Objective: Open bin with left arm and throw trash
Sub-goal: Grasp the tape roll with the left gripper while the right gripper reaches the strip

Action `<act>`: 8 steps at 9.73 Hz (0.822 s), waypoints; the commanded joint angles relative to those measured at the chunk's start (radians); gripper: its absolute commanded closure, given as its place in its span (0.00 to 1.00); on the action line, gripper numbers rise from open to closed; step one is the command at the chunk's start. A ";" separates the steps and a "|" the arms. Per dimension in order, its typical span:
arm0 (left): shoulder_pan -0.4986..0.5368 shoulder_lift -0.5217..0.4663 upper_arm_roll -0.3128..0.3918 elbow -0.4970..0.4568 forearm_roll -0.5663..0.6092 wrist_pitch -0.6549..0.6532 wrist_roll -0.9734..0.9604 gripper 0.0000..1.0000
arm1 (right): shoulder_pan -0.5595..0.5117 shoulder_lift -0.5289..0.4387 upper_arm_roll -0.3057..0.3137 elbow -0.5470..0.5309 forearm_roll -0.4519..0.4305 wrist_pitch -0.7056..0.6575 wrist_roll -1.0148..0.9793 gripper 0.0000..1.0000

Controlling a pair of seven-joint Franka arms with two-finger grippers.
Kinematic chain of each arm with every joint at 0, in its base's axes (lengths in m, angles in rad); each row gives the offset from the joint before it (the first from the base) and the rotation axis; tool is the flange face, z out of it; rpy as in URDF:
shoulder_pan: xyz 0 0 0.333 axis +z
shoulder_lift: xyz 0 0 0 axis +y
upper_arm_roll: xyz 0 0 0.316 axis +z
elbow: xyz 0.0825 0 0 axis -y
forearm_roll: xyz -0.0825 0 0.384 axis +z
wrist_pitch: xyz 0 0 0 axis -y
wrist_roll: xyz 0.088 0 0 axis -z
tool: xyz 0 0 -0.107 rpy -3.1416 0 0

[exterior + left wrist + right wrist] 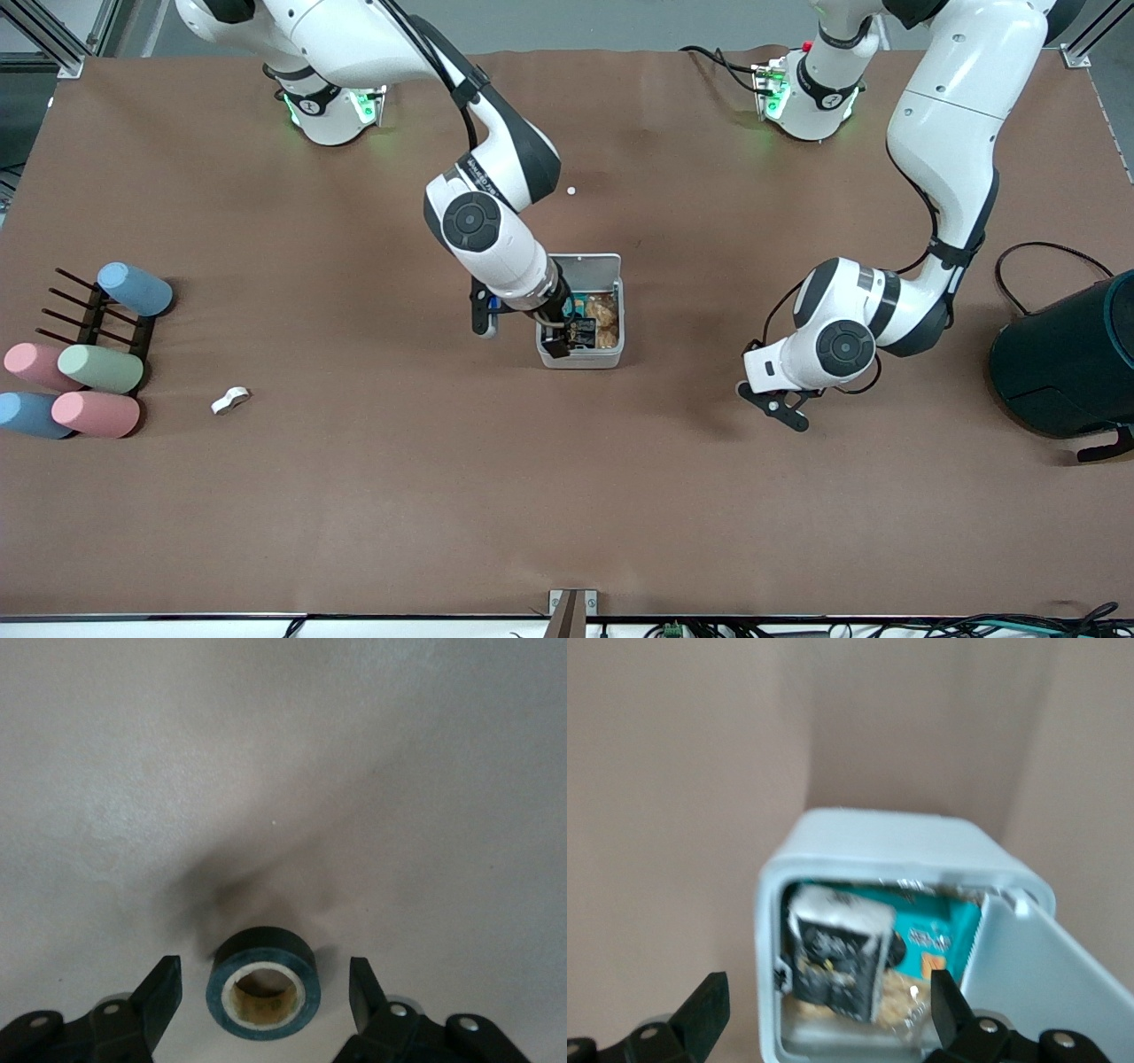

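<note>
Bin (611,353) lid is up; snack wrapper (921,935) already lies inside. Right gripper (567,341) hangs over the opening, jaws spread and empty, wrapper straight below between them. Left gripper (780,409) sits low over the table (567,496), jaws spread, tape ring (261,985) lying flat between them, untouched. To pick it well: lower squarely, centre the ring, close on its round outer sides. White twisted piece (230,400) lies well apart, toward the right arm's end.

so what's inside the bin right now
The open bin holds a snack wrapper with teal packaging beneath it. The right gripper hangs open over it, covering part; the bottom is hidden.
</note>
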State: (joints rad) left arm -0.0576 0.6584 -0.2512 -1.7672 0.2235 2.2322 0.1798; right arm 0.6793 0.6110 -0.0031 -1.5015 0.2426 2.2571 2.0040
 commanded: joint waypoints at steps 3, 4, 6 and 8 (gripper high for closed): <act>0.041 -0.056 -0.010 -0.129 0.017 0.090 0.009 0.16 | -0.327 -0.091 0.003 -0.046 -0.048 -0.281 -0.522 0.00; 0.041 -0.056 -0.010 -0.133 0.017 0.096 0.009 0.21 | -0.405 -0.109 -0.001 -0.078 -0.054 -0.269 -0.676 0.00; 0.039 -0.056 -0.013 -0.135 0.017 0.096 0.009 0.54 | -0.580 -0.111 -0.003 -0.106 -0.065 -0.269 -0.982 0.00; 0.027 -0.074 -0.028 -0.126 0.016 0.084 -0.011 0.86 | -0.709 -0.102 -0.001 -0.126 -0.170 -0.265 -1.243 0.00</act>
State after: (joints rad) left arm -0.0249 0.6233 -0.2620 -1.8654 0.2327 2.3123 0.1800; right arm 0.0341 0.5426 -0.0290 -1.5751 0.1329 1.9745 0.8839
